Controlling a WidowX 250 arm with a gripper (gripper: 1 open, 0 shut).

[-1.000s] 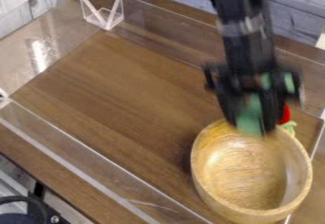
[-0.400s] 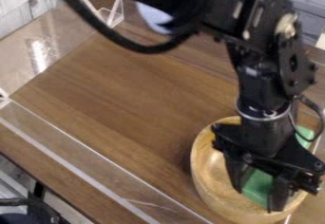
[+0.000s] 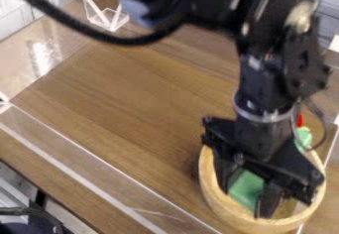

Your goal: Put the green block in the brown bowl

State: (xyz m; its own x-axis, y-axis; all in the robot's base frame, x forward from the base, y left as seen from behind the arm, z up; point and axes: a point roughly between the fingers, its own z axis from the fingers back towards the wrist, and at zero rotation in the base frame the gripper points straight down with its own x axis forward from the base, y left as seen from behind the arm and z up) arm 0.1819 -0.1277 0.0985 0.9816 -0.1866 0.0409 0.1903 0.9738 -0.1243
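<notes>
The brown bowl stands at the front right of the wooden table, largely covered by the black arm. My gripper points straight down into it, shut on the green block. The block shows as a light-green patch between the dark fingers, low inside the bowl. Whether it touches the bowl's floor I cannot tell. Motion blur softens the arm and the fingers.
A red rounded toy with a green bit lies just behind the bowl at the right edge. Clear acrylic walls fence the table, and a small clear stand sits at the back left.
My gripper has carried the green block from above the bowl's far rim toward the camera and down into the bowl. Its jaws have kept the same width.
</notes>
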